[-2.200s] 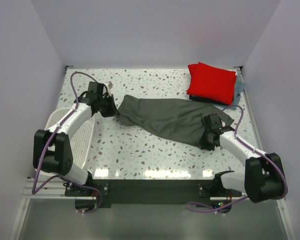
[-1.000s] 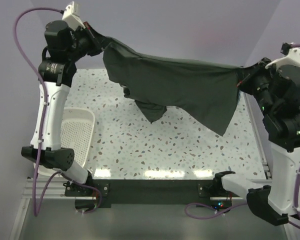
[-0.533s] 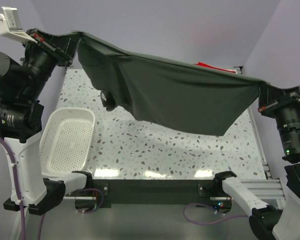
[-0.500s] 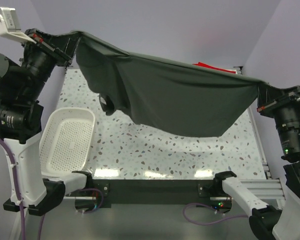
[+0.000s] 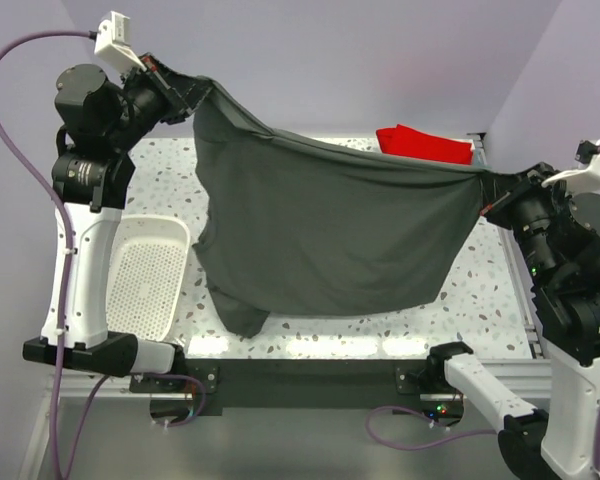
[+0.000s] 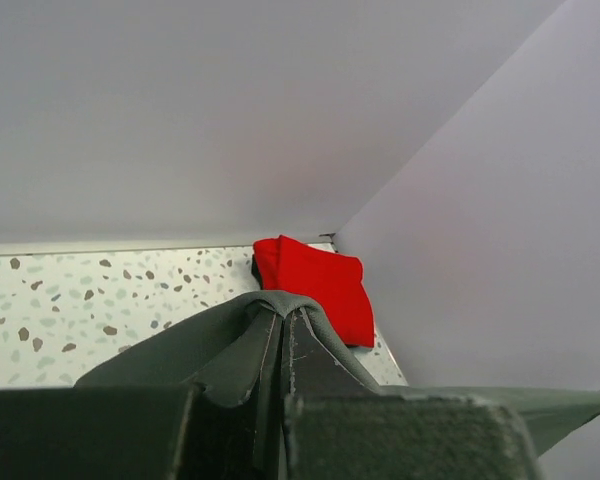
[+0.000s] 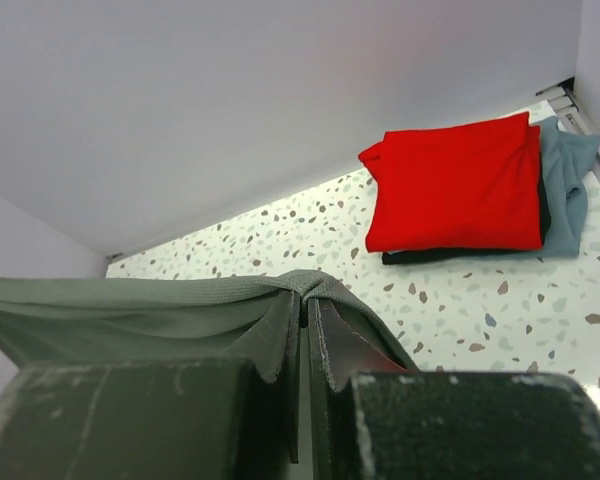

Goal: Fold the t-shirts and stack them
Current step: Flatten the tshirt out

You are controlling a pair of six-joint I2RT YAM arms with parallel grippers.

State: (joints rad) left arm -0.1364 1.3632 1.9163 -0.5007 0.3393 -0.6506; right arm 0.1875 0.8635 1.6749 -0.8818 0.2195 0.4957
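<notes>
The dark grey t-shirt (image 5: 330, 230) hangs stretched in the air between both arms, its lower edge reaching down near the table's front. My left gripper (image 5: 202, 88) is shut on its upper left corner (image 6: 280, 305). My right gripper (image 5: 486, 183) is shut on its right corner (image 7: 310, 285). The folded red t-shirt (image 5: 425, 143) lies at the back right, on top of a dark folded layer and the light blue-grey t-shirt (image 7: 565, 175). It also shows in the left wrist view (image 6: 315, 285) and the right wrist view (image 7: 455, 185).
A white perforated basket (image 5: 145, 275) stands at the left edge of the speckled table (image 5: 480, 310). Pale walls close in the back and both sides.
Both arms have come down and inward from their high spread. The grey shirt, held taut and high before, now hangs lower and longer toward the table's front.
</notes>
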